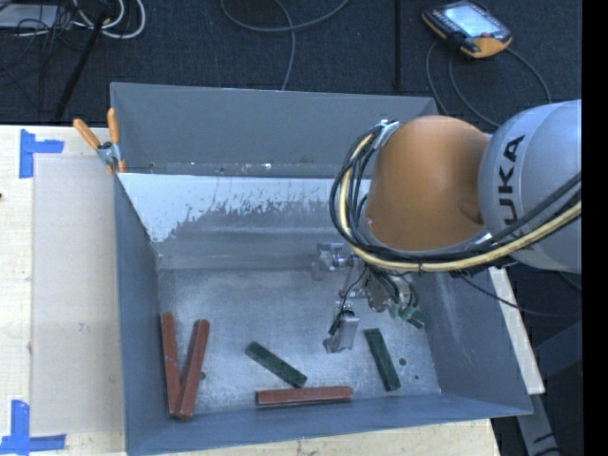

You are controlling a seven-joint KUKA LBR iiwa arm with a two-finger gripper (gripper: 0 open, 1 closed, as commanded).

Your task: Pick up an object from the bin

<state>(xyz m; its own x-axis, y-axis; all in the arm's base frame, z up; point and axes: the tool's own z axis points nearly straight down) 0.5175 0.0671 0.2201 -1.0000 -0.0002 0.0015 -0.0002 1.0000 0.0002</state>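
Pick not yet made: nothing visible in the hand, all pieces lying on the bin floor. The whole grasp and lift are left to do.

- Nearest, front of the hand and a little to the view's left: crosswise red-brown bar (304, 397), flat.
- Well to the view's left of the hand: pair of red-brown bars (169, 364), side by side, their near ends touching.
- Near the hand, to its front-left: slanted dark green bar (276, 364).
- Just beside the hand, on the view's right: second dark green bar (383, 359), the closest piece and the likeliest pick.
- Hand (339, 333): low over the floor between the two green bars. Spread or pressed together, cannot tell.
- Beyond the hand: bare floor, then the bin (237, 150) back wall.

Count: three red-brown bars, two dark green bars; five in all.
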